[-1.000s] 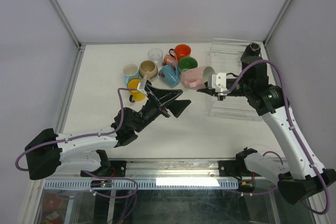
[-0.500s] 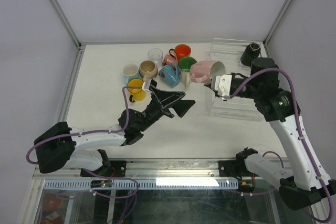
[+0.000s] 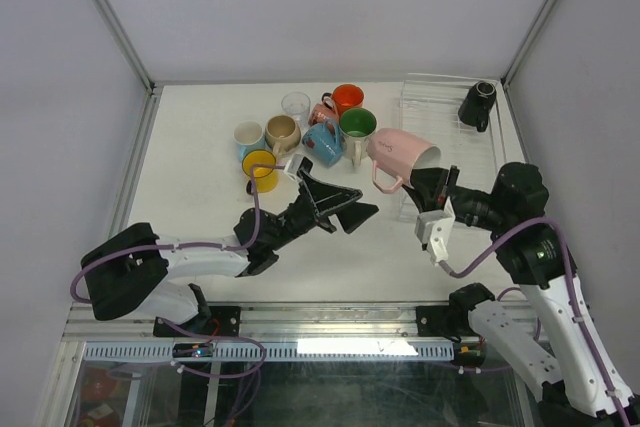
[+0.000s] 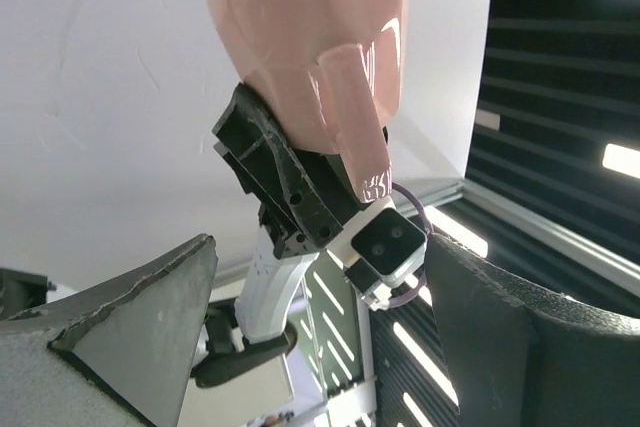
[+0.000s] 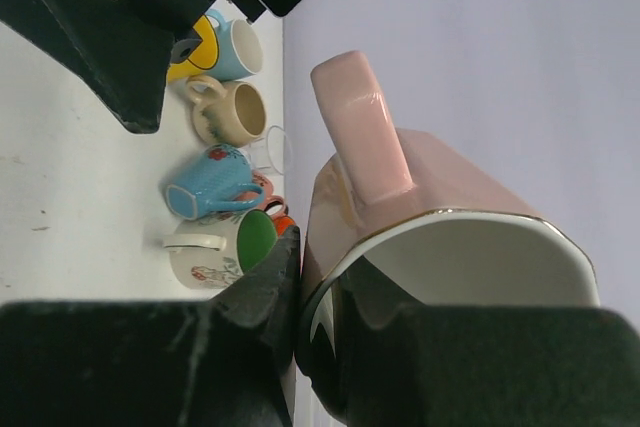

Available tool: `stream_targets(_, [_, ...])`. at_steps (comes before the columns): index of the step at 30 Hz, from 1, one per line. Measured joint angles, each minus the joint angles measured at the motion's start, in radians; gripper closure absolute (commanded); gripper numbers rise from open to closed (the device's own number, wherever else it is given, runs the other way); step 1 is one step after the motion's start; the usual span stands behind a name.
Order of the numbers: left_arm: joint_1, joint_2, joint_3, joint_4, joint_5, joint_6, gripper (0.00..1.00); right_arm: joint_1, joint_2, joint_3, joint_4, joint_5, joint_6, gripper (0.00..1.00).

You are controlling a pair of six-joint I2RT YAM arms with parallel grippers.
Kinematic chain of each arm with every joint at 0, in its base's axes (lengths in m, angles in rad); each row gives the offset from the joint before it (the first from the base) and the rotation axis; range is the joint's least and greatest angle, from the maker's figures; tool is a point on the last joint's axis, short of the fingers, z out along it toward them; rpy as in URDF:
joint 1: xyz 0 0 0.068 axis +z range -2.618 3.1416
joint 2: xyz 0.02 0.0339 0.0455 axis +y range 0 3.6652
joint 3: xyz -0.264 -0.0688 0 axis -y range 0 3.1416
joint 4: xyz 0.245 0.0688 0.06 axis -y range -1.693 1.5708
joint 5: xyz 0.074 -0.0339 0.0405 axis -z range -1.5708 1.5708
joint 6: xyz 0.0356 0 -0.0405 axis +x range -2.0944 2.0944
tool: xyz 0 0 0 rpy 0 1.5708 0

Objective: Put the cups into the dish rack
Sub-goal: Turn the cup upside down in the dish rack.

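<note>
Right fingers (image 5: 255, 312) are clamped on the rim of the pink mug (image 3: 400, 152), which hangs tilted in the air at the left edge of the dish rack (image 3: 432, 112). Left fingers (image 3: 350, 215) gape wide and empty above the desk (image 3: 200, 127), near the yellow mug (image 3: 261, 171). We should carry the pink mug to the open left fingers, handle first, and let them take hold of it before letting go.

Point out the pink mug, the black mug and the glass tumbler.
pink mug (image 3: 403, 151), top external view, on its side wall.
black mug (image 3: 476, 107), top external view, on its body.
glass tumbler (image 3: 296, 104), top external view, on its open top.
</note>
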Motion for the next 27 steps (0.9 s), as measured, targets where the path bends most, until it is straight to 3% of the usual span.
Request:
stream_targets(8, [0.000, 0.022, 0.019, 0.004, 0.090, 0.012, 0.18, 0.000, -0.099, -0.149, 0.097, -0.013, -0.154, 1.00])
stream_targets(11, [0.000, 0.030, 0.037, 0.005, 0.107, 0.018, 0.29, 0.000, -0.124, -0.188, 0.120, -0.029, -0.214, 1.00])
stream_targets(17, [0.000, 0.109, 0.087, 0.004, 0.154, 0.049, 0.33, 0.000, -0.167, -0.249, 0.151, -0.068, -0.314, 1.00])
stream_targets(27, [0.000, 0.126, 0.142, -0.032, 0.222, 0.148, 0.50, 0.000, -0.250, -0.326, 0.148, -0.106, -0.433, 1.00])
